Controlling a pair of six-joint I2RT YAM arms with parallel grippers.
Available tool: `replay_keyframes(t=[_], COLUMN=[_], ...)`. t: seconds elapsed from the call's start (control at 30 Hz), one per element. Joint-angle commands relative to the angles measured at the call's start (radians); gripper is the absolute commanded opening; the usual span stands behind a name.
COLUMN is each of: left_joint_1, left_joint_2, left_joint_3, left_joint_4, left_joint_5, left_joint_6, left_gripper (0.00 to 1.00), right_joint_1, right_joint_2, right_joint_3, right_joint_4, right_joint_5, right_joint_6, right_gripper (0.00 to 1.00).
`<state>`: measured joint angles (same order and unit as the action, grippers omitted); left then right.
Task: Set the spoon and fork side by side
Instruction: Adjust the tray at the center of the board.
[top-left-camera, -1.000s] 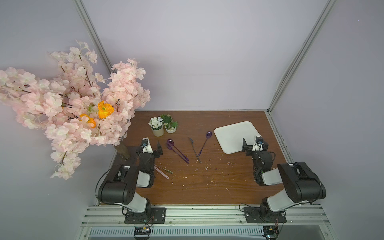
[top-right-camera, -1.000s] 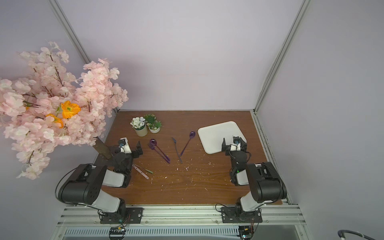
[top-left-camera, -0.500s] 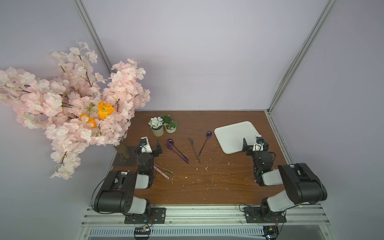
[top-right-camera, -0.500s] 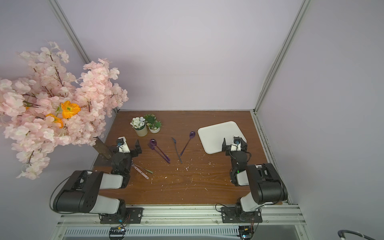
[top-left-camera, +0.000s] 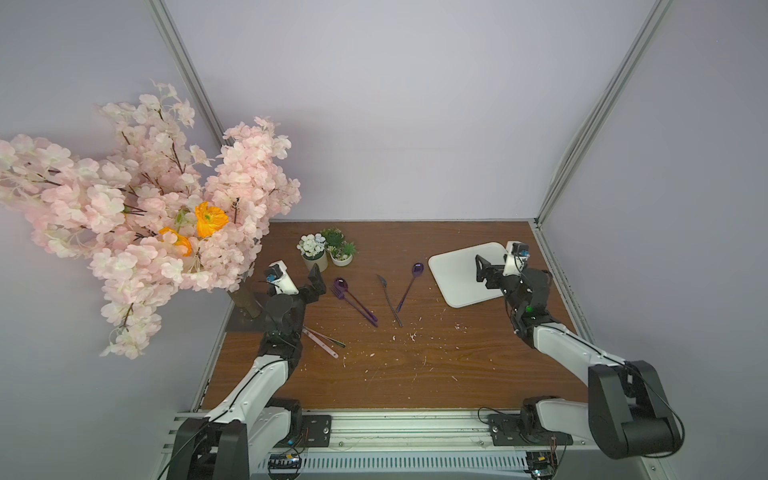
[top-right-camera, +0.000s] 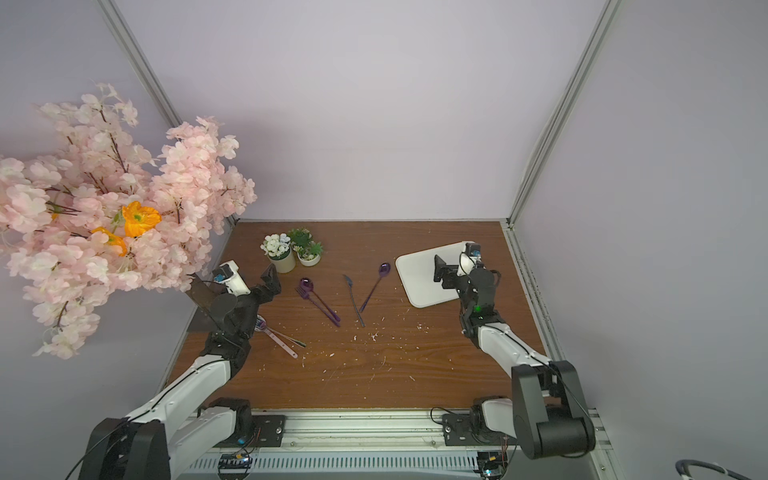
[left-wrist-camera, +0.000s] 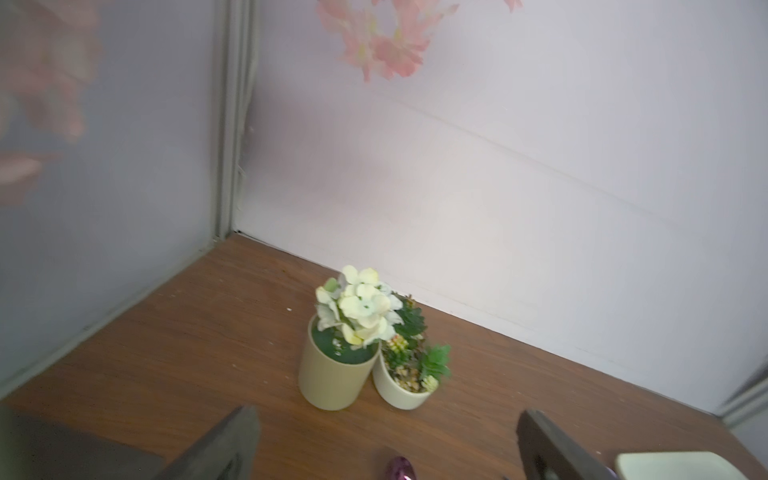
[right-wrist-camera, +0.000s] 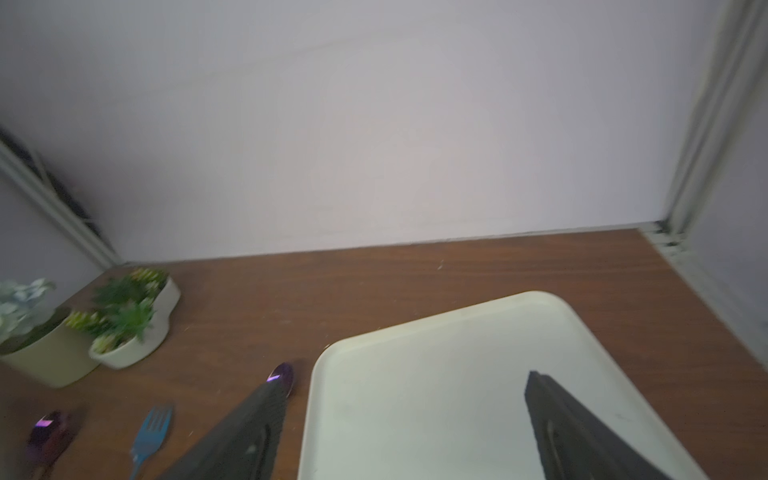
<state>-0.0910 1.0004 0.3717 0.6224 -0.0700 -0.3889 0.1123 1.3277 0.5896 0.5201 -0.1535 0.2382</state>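
Purple pair: a purple spoon and a purple fork lie flat on the wooden table. Their heads are close together and their handles run nearly parallel to a shared end.
V pair: a blue fork and a second spoon lie mid-table, with the handle ends near each other and the heads well apart.
Left gripper: its jaws are spread wide with nothing between them, and it is held above the table facing the potted plants.
Right gripper: its jaws are apart and empty, and it hovers over the white tray.
Done: the purple pair already reads as side by side, by my judgement.
Left: if the V pair is the one meant, one piece would need swinging parallel to its partner. I cannot tell which pair the task means.
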Motion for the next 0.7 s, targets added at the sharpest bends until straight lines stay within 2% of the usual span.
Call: replay_keyframes(t=[0.0,0.07,0.2,0.67], left_joint_1=[-0.042,-0.057,-0.058,-0.058], left_joint_2=[0.01,0.017,0.008,-0.072], left_joint_3=[0.065,0.082,0.108,0.11], left_joint_4=[-0.285,-0.338,-0.439,-0.535], left_joint_5=[0.205,0.262,0.294,0.299], left_joint_6=[-0.143,-0.166,-0.187,-0.172], left_gripper=[0.99,0.99,0.99,0.99], right_joint_1=[0.049,0.087,0.153,0.226], right_joint_2=[0.111,0.191,0.275,0.223], right_joint_3=[0.083,0.14,0.193,0.07], right_joint_4=[-0.3,-0.365,-0.435,-0.586], right_joint_5=[-0.271,-0.32,-0.29,-0.25], right_joint_6=[0.023,0.008,-0.001,0.035], right_gripper=[0.91,0.9,0.86,0.85])
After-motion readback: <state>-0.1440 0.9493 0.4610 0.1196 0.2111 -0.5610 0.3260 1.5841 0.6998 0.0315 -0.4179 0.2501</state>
